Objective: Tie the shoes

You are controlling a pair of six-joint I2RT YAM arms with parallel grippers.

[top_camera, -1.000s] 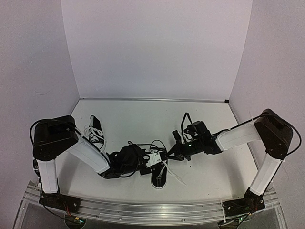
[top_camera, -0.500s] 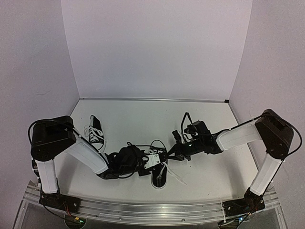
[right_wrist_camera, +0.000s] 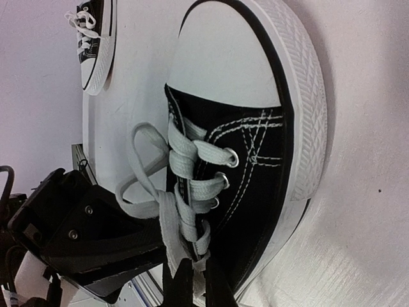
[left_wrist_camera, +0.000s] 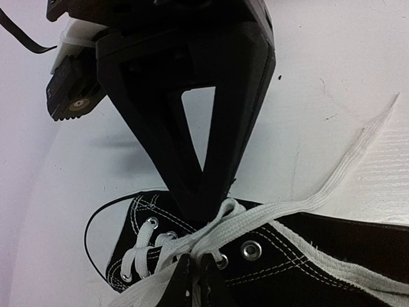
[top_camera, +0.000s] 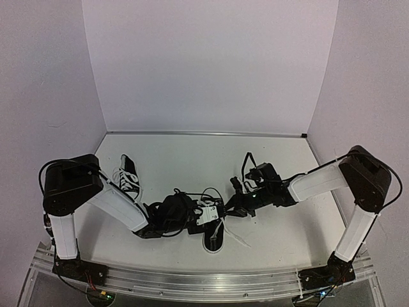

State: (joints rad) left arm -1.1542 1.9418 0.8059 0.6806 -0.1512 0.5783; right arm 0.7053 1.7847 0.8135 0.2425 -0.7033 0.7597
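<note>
One black shoe (top_camera: 214, 238) with a white toe cap lies near the table's front, between both arms. In the left wrist view my left gripper (left_wrist_camera: 195, 257) is shut on its white lace (left_wrist_camera: 275, 214) just above the top eyelets. The right gripper (left_wrist_camera: 206, 203) comes down from the far side and pinches a fold of the same lace. The right wrist view shows the right gripper (right_wrist_camera: 199, 262) shut on the lace (right_wrist_camera: 167, 217) at the shoe's throat, with a loose loop (right_wrist_camera: 137, 166) beside it. The second shoe (top_camera: 129, 177) lies at the left, laces loose, away from both grippers.
A free lace end (top_camera: 239, 240) trails right of the near shoe on the white table (top_camera: 268, 166). White walls close the back and sides. A metal rail (top_camera: 204, 281) runs along the front edge by the arm bases.
The left gripper's jaws have closed further onto the lace. Both arms have barely shifted over the near shoe.
</note>
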